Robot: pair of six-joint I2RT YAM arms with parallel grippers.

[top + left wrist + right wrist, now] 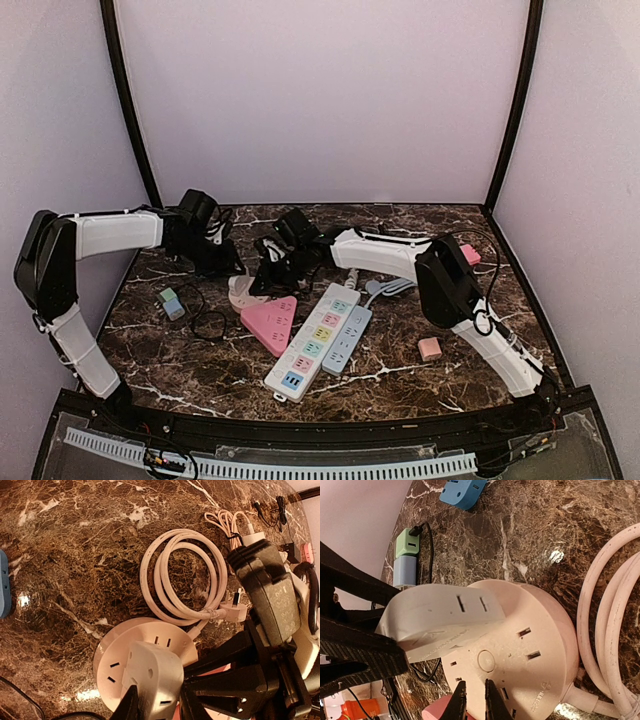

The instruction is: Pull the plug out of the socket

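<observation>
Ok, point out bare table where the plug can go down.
Bare table near left, between adapter and strips; also near right, between strips and pink cube. Crowded in the middle: round socket, pink socket, black cable.

marble table (200, 372) | round socket (520, 655) | power strips (318, 342) | coiled cable (182, 575) (white)

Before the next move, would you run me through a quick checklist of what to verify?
1. Left hand clamped on the white plug: ok.
2. Plug seated in the round socket, not yet out: ok.
3. Right hand bracing the socket: cannot tell; fingertips nearly shut above its face, contact unclear.
4. Coiled cable off the plug: ok.
</observation>
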